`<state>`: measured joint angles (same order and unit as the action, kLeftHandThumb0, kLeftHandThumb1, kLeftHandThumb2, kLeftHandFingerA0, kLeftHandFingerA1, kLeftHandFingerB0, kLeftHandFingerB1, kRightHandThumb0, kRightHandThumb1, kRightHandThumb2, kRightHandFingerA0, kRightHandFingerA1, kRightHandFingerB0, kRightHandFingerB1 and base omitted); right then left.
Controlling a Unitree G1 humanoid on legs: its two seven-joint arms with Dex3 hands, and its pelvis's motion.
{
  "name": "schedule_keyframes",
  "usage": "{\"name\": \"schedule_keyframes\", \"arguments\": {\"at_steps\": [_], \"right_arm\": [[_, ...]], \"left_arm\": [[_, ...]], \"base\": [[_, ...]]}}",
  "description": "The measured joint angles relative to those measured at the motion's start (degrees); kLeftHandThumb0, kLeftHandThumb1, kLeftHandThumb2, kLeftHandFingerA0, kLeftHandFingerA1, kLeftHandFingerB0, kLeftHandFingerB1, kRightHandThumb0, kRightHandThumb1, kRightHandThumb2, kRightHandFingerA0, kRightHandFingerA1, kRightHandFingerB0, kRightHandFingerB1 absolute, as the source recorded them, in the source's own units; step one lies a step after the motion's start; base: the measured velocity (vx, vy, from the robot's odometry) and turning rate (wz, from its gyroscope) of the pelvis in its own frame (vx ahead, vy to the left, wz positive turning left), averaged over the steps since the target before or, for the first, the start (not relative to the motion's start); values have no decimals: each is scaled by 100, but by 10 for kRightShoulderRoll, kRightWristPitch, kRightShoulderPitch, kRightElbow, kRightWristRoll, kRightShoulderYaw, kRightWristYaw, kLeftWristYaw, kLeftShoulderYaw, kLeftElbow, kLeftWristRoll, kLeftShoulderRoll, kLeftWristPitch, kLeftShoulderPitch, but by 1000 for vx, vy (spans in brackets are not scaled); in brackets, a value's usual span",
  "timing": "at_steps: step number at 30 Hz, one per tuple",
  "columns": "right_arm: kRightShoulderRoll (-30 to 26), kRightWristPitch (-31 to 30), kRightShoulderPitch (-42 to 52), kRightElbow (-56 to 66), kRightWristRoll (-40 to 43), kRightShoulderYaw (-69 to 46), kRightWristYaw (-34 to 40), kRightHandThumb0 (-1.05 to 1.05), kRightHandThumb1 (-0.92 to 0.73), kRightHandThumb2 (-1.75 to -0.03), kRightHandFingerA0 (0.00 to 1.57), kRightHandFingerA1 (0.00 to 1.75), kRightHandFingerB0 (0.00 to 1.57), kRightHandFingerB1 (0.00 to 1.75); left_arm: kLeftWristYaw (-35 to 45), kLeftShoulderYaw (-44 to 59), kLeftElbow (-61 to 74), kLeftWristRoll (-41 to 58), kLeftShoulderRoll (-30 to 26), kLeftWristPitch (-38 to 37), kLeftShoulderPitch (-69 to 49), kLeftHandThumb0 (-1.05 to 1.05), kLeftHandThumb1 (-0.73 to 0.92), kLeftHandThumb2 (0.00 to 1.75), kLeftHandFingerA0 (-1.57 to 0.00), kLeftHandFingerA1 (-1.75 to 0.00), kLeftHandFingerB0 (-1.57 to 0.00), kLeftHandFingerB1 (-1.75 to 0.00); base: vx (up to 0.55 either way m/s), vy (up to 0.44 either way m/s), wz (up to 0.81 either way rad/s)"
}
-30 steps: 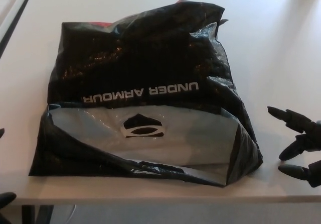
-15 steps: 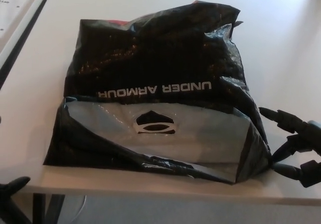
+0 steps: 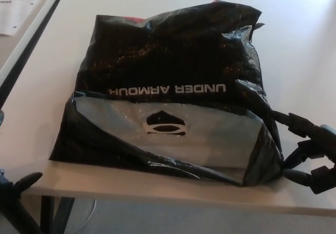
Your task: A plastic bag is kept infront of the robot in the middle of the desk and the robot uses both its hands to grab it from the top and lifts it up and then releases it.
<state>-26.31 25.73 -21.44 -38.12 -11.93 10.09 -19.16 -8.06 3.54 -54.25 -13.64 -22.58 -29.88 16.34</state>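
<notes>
One plastic bag (image 3: pixel 168 87) on desk (image 3: pixel 299 61) | contents hidden | right hand (image 3: pixel 307 152) touching

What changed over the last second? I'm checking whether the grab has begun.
The right hand moved in from the side and its spread fingers now touch the bag at its near right corner; no grip yet. The left hand rose into view at the desk edge, clear of the bag. The camera shifted too. The bag stayed flat, unlifted.
</notes>
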Motion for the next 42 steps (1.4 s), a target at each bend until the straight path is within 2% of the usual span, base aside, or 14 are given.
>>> {"name": "schedule_keyframes", "arguments": {"at_steps": [1,9,18,19,20,21,32,34,35,36,37,38,39,42], "right_arm": [[0,0,-1,-2,0,0,0,-95,-50,-92,78,64,0,7],[10,7,-25,-43,2,1,5,-94,-49,-92,81,65,0,6],[15,18,-42,-64,2,5,9,-91,-49,-91,81,65,0,10],[15,19,-42,-65,3,5,10,-92,-63,-57,87,57,0,11],[15,21,-42,-65,3,5,11,-92,-63,-57,87,57,0,11],[15,21,-42,-65,3,5,11,-91,-49,-91,81,65,0,10],[15,29,-37,-64,10,3,15,-89,-47,-90,80,65,0,12],[15,32,-34,-64,12,2,15,-89,-48,-89,82,65,4,17],[15,33,-32,-64,13,0,15,-87,-48,-89,82,66,4,22],[15,35,-31,-64,14,0,15,-96,-53,-86,82,62,3,29],[15,37,-29,-64,16,-1,15,-96,-53,-86,82,62,3,29],[15,39,-26,-65,18,-3,15,-81,-46,-84,83,63,14,40],[15,40,-25,-65,18,-4,15,-73,-51,-57,92,52,34,33],[18,49,-15,-68,27,-13,16,-59,-46,-55,113,70,33,33]], "left_arm": [[2,-1,2,1,1,3,0,-55,25,67,-89,-116,0,-3],[41,-31,78,16,33,52,0,-59,29,68,-88,-124,0,0],[65,-73,177,24,90,96,-17,-58,38,54,-83,-136,0,0],[66,-76,183,24,94,100,-18,-56,39,54,-81,-135,0,0],[66,-80,189,25,100,107,-18,-56,39,54,-81,-135,0,0],[66,-83,193,25,104,110,-18,-50,37,53,-81,-137,0,0],[73,-68,173,47,146,165,25,-50,29,63,-110,-154,0,0],[75,-56,151,55,151,173,39,-44,30,72,-130,-151,-2,-22],[75,-50,141,58,153,176,47,-46,35,54,-107,-174,-11,-23],[76,-45,132,61,155,178,53,-29,19,79,-126,-127,0,-49],[77,-35,118,65,156,181,63,-29,19,79,-126,-127,0,-49],[77,-25,103,72,156,184,73,-46,42,53,-104,-167,-46,-41],[77,-23,99,73,156,184,75,-54,38,57,-102,-162,-74,-49],[78,1,59,87,157,190,98,-55,38,55,-105,-166,-88,-51]], "base": [[-6,0,7],[0,0,0],[0,0,0],[0,0,0],[0,0,0],[0,0,0],[0,0,0],[0,0,0],[0,0,0],[0,0,0],[0,0,0],[0,0,0],[0,0,0],[0,0,0]]}}
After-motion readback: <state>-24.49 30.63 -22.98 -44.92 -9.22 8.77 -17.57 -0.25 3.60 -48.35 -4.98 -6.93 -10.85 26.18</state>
